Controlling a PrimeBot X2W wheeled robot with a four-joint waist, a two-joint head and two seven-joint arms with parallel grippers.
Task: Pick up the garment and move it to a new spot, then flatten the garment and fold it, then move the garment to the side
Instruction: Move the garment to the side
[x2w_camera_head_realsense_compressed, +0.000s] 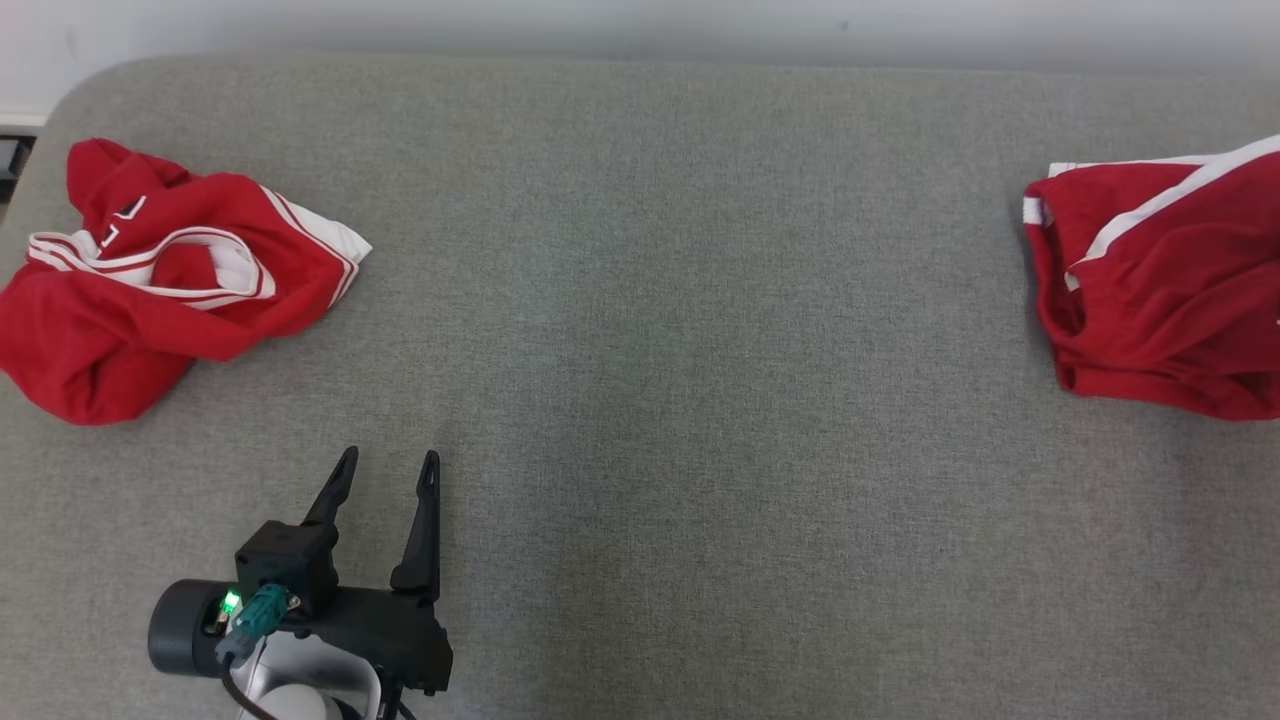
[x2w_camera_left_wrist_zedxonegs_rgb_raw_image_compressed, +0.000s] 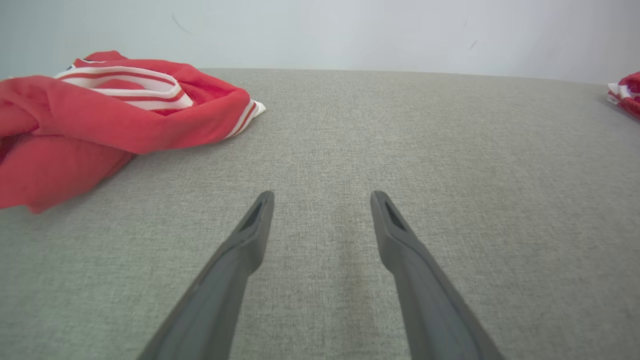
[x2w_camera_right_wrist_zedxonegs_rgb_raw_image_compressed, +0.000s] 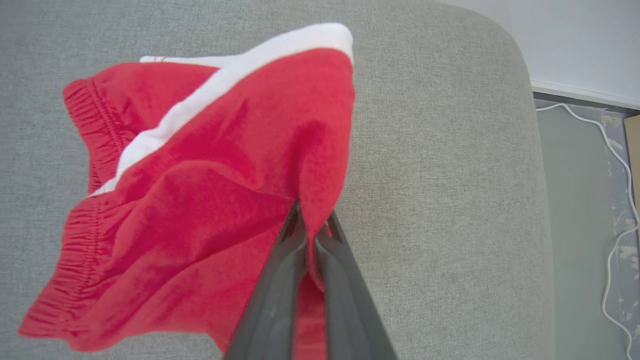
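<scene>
Red shorts with a white side stripe (x2w_camera_head_realsense_compressed: 1170, 290) lie bunched at the right edge of the grey cushioned surface (x2w_camera_head_realsense_compressed: 680, 350). In the right wrist view my right gripper (x2w_camera_right_wrist_zedxonegs_rgb_raw_image_compressed: 314, 215) is shut on a pinched fold of the shorts (x2w_camera_right_wrist_zedxonegs_rgb_raw_image_compressed: 200, 190), near their right side, and the cloth rises to the fingertips. My left gripper (x2w_camera_head_realsense_compressed: 390, 460) hovers low at the front left, open and holding nothing. Its fingers (x2w_camera_left_wrist_zedxonegs_rgb_raw_image_compressed: 250, 240) point over bare fabric. The shorts' corner (x2w_camera_left_wrist_zedxonegs_rgb_raw_image_compressed: 627, 90) shows at the far right of the left wrist view.
A second red garment with white and red striped trim (x2w_camera_head_realsense_compressed: 150, 290) lies crumpled at the far left, ahead and left of my left gripper (x2w_camera_left_wrist_zedxonegs_rgb_raw_image_compressed: 322, 197). The surface's rounded right edge drops to a grey floor with a white cable (x2w_camera_right_wrist_zedxonegs_rgb_raw_image_compressed: 612, 150). A pale wall stands behind.
</scene>
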